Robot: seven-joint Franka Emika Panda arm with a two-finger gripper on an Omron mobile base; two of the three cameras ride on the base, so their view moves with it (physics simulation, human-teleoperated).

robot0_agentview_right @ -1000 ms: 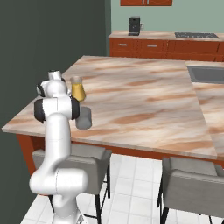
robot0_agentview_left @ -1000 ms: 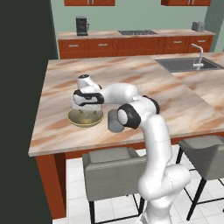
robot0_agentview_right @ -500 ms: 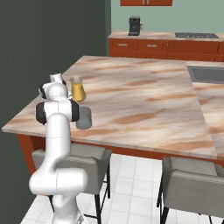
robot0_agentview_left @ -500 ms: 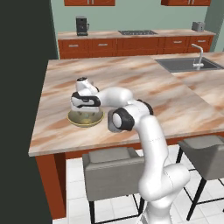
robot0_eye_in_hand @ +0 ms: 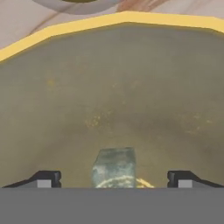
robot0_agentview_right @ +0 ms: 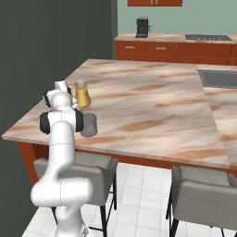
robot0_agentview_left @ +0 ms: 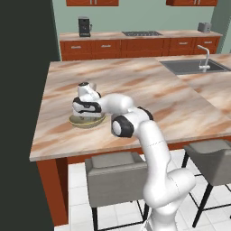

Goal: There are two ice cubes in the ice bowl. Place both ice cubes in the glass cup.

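Claw (robot0_eye_in_hand: 113, 177): jaws wide apart, low inside the bowl, gripping nothing
Cube (robot0_eye_in_hand: 113, 168): on the bowl floor, between the fingertips
Bowl (robot0_agentview_left: 85, 122): near left part of counter (robot0_agentview_left: 149, 92)
Cup (robot0_agentview_right: 89, 125): right of bowl
Flask (robot0_agentview_right: 82, 96): beyond the bowl

Visible items by count: one bowl (robot0_agentview_left: 86, 121), one ice cube (robot0_eye_in_hand: 113, 168) inside it, one grey cup (robot0_agentview_right: 89, 125), one flask (robot0_agentview_right: 82, 96) of yellow liquid, two stools, one coffee machine (robot0_agentview_left: 84, 26).
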